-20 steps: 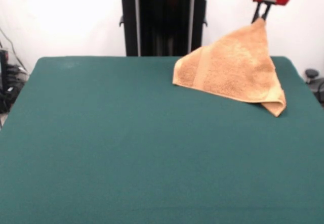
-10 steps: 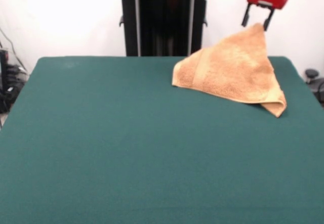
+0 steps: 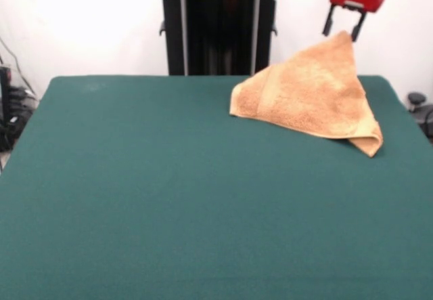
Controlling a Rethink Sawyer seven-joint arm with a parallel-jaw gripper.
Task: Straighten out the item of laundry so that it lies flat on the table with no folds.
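The item of laundry (image 3: 312, 93), an orange-tan terry towel, rests at the far right of the green table (image 3: 169, 198). It rises in a peaked, tent-like fold, with its tip pointing up toward the gripper and one corner tucked under at the lower right. A flat woven band runs near its left edge. My gripper (image 3: 342, 28) hangs just above that peak, open, its two dark fingers spread and holding nothing. The peak sits between the fingers.
The robot's black pedestal (image 3: 218, 26) stands behind the table's far edge. Cables and equipment lie off the left side (image 3: 10, 110), and a dark object sits past the right edge (image 3: 416, 100).
One second ago the gripper was shut on the towel's peak. It has since opened and let go, and the towel's tip has dropped slightly. Nothing differs over the last half second.
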